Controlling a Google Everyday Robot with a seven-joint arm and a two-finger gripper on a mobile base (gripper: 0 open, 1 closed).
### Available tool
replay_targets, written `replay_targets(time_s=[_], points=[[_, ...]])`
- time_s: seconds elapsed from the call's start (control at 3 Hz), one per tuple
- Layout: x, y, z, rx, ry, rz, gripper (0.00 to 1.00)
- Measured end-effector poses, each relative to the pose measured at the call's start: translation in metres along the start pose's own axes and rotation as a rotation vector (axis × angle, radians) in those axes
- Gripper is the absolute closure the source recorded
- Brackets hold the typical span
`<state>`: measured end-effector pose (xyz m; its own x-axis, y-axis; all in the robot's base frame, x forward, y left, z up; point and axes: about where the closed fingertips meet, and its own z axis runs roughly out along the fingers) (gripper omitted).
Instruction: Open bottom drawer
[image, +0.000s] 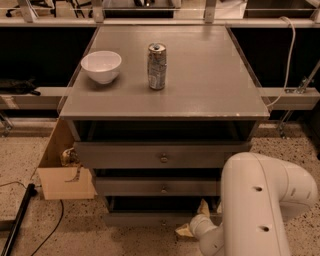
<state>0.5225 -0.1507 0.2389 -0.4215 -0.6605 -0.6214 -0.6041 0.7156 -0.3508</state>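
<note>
the step in hand looks like the approach: the bottom drawer (140, 220) sits lowest in the table (210, 85), close to the floor, its front standing out from the table, with a dark opening behind it. by that i judge it already partly open. its small knob (162, 223) is at the centre of the front. just to the right of the knob hangs the end effector (193, 220), low down at the end of the white arm (255, 200). its two tan fingers look spread apart with nothing between them. the near fingertip is beside the knob but not on it, as far as i can tell. the next move would call for sliding left to bracket the knob, closing on it, then drawing straight out toward the camera.

containers, from the left: an open cardboard box (62, 182) stands on the floor against the table's left side. something crumpled is in it, but i cannot tell what. on the table top, a white bowl (101, 65) looks empty, and a drinks can (157, 66) stands upright just to its right. the top drawer (125, 156) and middle drawer (130, 187) show only their fronts; their contents are hidden.
</note>
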Motion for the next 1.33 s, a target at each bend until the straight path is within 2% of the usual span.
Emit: replay_targets(time_s=[0.33,1.0,1.33], points=[[-0.021,0.000,0.009,0.029,0.024,-0.135,0.00],[-0.021,0.001,0.008,0.029,0.024,-0.135,0.00],[0.011,0.043,-0.006,0.002,0.007,-0.040,0.00]])
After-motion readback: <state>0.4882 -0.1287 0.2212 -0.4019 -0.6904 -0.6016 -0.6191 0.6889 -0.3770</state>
